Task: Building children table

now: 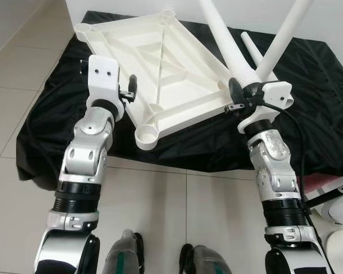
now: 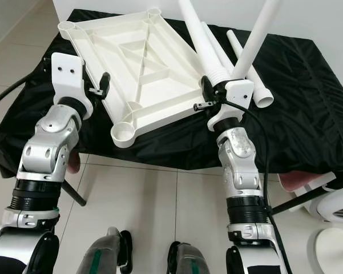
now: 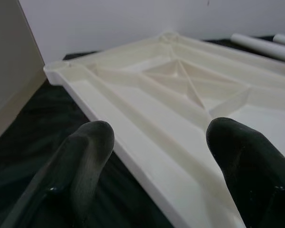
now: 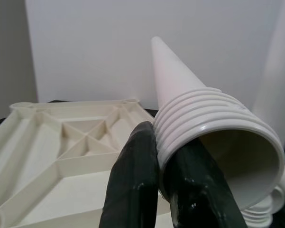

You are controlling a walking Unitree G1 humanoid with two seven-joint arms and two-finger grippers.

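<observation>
The white table top (image 1: 160,63) lies upside down on a black cloth (image 1: 308,97), ribbed underside up, with round leg sockets at its corners; the nearest socket (image 1: 147,136) lies just inside the cloth's front edge. The right gripper (image 1: 238,91) is closed on the threaded end of a white table leg (image 1: 222,40), black fingers (image 4: 135,175) pinching the ridged collar just above the hollow mouth. That leg's long axis runs up and away from the robot, its tapered tip pointing toward the far wall and its open threaded end facing back and down toward the camera. A second leg (image 1: 285,34) crosses it, apparently standing in the right-hand socket beside the gripper, though the joint itself is hidden behind the wrist, and more legs (image 2: 248,63) lie flat on the cloth further right. The left gripper (image 1: 129,88) sits at the top's left edge with its two fingers (image 3: 85,156) spread apart, one on either side of the rim and seemingly not yet pressing on it. The step in hand looks like fitting a leg: the held one is lifted but not seated. The next move calls for turning it so the threaded end faces down, aligning it over an empty socket, and screwing it in while the left gripper steadies the top.
</observation>
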